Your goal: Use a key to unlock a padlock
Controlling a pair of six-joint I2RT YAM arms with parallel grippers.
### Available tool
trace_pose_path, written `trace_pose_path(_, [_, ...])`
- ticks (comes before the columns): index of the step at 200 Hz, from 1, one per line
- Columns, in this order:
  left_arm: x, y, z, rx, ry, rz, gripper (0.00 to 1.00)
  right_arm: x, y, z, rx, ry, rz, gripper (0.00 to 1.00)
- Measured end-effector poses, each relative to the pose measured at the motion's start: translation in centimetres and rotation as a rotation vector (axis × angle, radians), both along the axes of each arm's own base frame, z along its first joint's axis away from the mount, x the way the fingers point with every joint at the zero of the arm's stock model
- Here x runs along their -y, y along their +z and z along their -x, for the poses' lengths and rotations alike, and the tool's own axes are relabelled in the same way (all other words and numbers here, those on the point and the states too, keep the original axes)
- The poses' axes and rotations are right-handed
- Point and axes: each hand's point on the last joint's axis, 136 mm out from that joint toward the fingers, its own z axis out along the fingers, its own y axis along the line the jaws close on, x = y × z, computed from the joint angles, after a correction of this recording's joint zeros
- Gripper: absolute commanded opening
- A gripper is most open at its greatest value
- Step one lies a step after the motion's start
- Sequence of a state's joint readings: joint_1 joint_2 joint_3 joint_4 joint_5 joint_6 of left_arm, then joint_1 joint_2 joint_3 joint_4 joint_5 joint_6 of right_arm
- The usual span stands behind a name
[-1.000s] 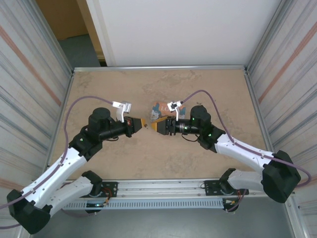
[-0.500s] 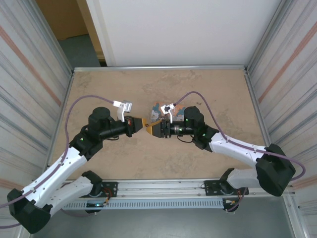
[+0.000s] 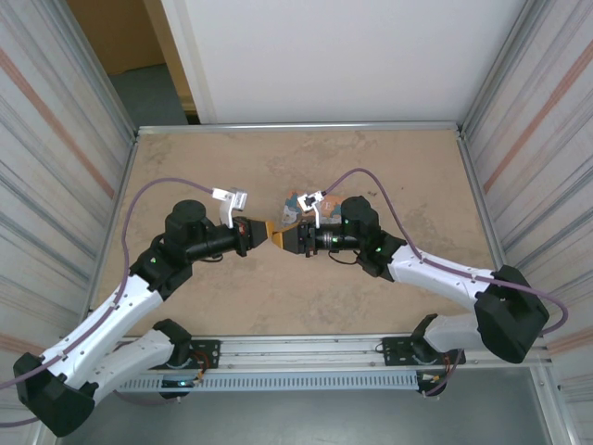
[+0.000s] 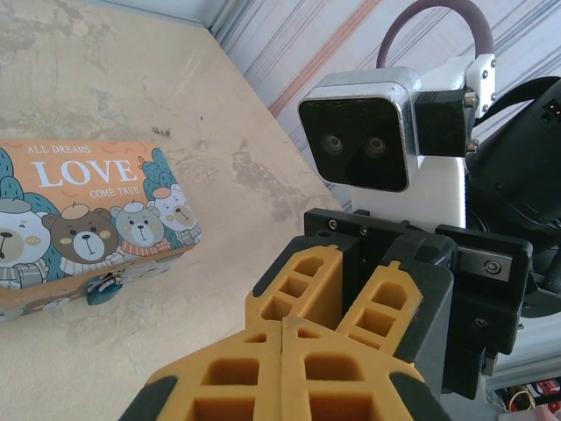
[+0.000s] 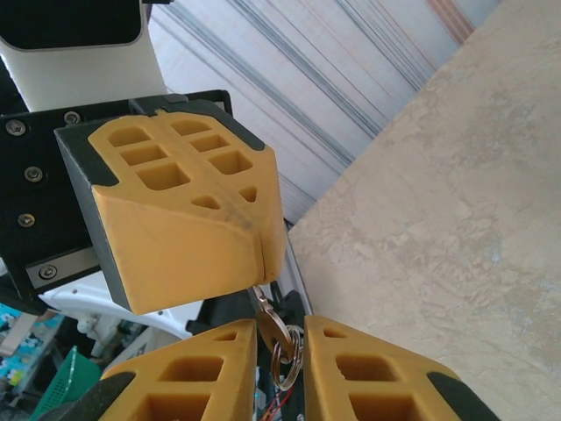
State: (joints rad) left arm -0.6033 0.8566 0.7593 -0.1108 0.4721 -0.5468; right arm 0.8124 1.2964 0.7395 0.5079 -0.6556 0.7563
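The tip of the key [image 5: 265, 314] is hidden between the closed fingers of the left gripper [image 5: 256, 237]. The LOVE box [image 4: 88, 219] is cut off by the left edge. The padlock [image 4: 100, 290] at its base is too small for its shackle to be made out.

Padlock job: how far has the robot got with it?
Under way. Done: the key is off the table, pinched in the shut left gripper. In hand: a handover, it seems; the key's ring hangs between the fingers of the open right gripper. Left: the padlock on the LOVE box front has no key in it.
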Motion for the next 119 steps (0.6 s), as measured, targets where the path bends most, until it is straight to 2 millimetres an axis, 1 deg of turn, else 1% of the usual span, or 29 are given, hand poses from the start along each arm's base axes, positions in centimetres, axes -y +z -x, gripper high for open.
trace_pose_path(19, [0.01,0.06,-0.03,0.001,0.001,0.003,0.0,-0.01,0.06,0.0,0.001,0.0,-0.001,0.12])
trace_pose_path(54, [0.01,0.06,-0.04,0.001,0.001,0.003,0.0,0.0,0.03,-0.03,0.001,-0.001,0.0,0.09])
trace_pose_path(89, [0.01,0.06,-0.05,0.001,0.002,0.003,0.0,0.11,-0.02,-0.12,-0.002,-0.006,0.004,0.0])
trace_pose_path(100, [0.02,0.05,-0.04,0.0,0.001,0.003,0.0,0.18,-0.02,-0.1,-0.003,-0.009,0.006,0.0])
trace_pose_path(102, [0.01,0.06,-0.05,0.001,0.002,0.003,0.01,0.19,0.01,-0.1,-0.002,-0.009,0.006,0.0])
trace_pose_path(119, [0.03,0.07,-0.03,0.0,0.001,0.004,0.15,0.37,-0.01,-0.08,-0.002,-0.015,0.014,0.0])
